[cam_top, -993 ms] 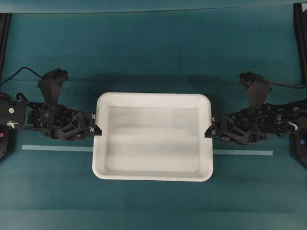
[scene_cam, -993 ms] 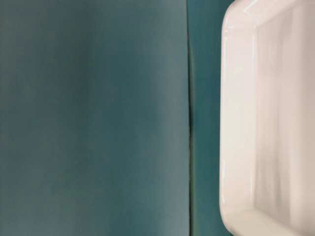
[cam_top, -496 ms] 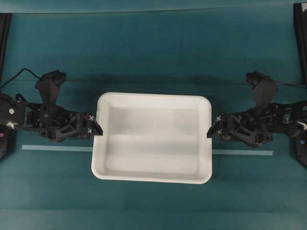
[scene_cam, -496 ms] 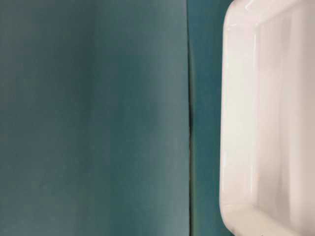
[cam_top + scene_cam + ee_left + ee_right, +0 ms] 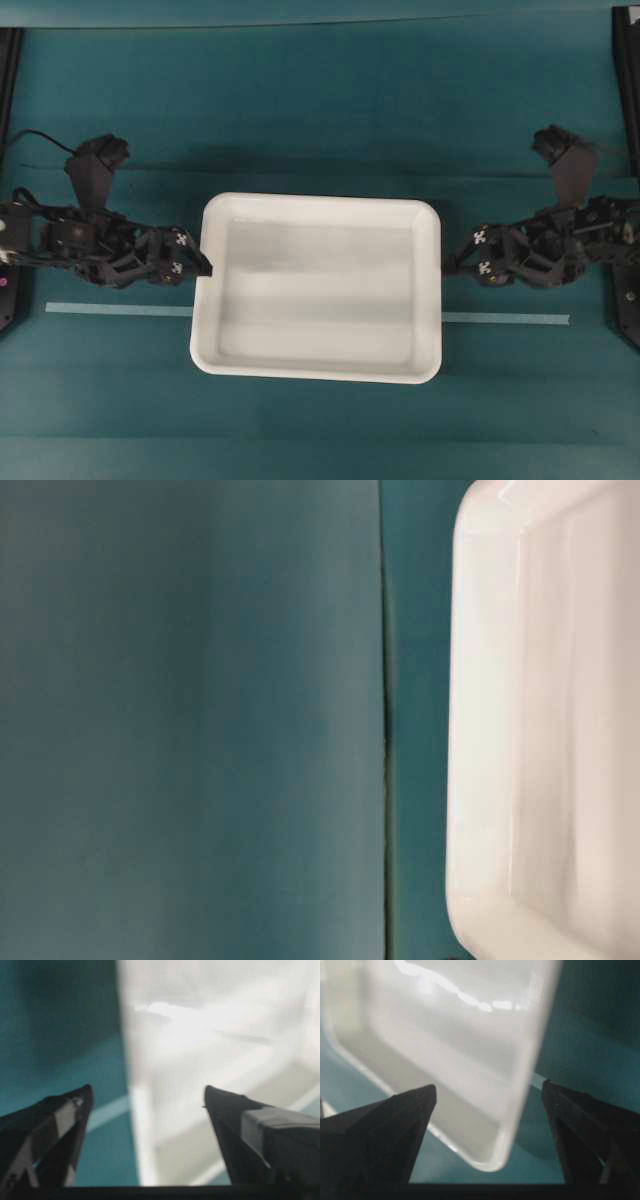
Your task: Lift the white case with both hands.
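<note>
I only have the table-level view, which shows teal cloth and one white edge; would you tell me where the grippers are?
Observer: The left gripper sits at the white case's left rim.
Operator: Is it gripping?
Observer: No, its wrist view shows the jaws wide apart, the rim between them.
Operator: And the other?
Observer: The right gripper is just off the right rim, open too.

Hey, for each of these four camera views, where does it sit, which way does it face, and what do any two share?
Overhead: above, looking down on glossy white plastic case, left gripper, right gripper.
Table-level: close on teal table surface and case rim; no robot parts.
Left wrist: behind open jaws, facing case.
Right wrist: behind open jaws, facing case rim.
Shared: the case appears in all four.
</note>
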### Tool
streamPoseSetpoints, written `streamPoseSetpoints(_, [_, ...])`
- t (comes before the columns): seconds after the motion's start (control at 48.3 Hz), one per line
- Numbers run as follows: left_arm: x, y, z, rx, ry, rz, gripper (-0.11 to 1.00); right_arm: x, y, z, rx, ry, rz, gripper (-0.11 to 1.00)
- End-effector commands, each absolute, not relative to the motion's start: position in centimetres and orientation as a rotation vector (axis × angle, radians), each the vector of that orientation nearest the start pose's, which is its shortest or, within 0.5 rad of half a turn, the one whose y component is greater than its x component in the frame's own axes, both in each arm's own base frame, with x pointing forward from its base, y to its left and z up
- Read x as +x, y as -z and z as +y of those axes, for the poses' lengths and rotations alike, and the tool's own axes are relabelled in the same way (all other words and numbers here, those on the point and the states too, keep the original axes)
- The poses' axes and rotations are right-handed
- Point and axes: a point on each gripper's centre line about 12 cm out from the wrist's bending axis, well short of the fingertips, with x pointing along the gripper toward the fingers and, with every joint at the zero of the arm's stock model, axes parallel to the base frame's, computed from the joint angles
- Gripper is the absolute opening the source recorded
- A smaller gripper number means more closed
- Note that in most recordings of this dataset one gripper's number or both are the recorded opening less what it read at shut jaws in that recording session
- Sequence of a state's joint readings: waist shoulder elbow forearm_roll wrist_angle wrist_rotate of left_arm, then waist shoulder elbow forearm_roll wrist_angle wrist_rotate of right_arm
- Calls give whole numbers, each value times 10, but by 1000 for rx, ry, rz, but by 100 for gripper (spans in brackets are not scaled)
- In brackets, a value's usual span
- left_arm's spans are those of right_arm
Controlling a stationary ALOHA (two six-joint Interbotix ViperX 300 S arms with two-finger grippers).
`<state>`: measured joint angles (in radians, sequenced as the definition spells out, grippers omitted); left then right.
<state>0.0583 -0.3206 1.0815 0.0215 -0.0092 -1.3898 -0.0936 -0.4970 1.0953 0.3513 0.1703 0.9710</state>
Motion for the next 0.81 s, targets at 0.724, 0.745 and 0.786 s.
streamPoseSetpoints(0.724, [228,-282,13,-758,-173,271,94,193,-290,-35,718,294,264,90])
streamPoseSetpoints(0.745, [226,-284,14,-748,-169,263,94,191,-292,-35,711,292,257,90])
streamPoseSetpoints(0.786, [224,-287,13,-712,-159,250,94,188,-298,-34,701,284,239,90])
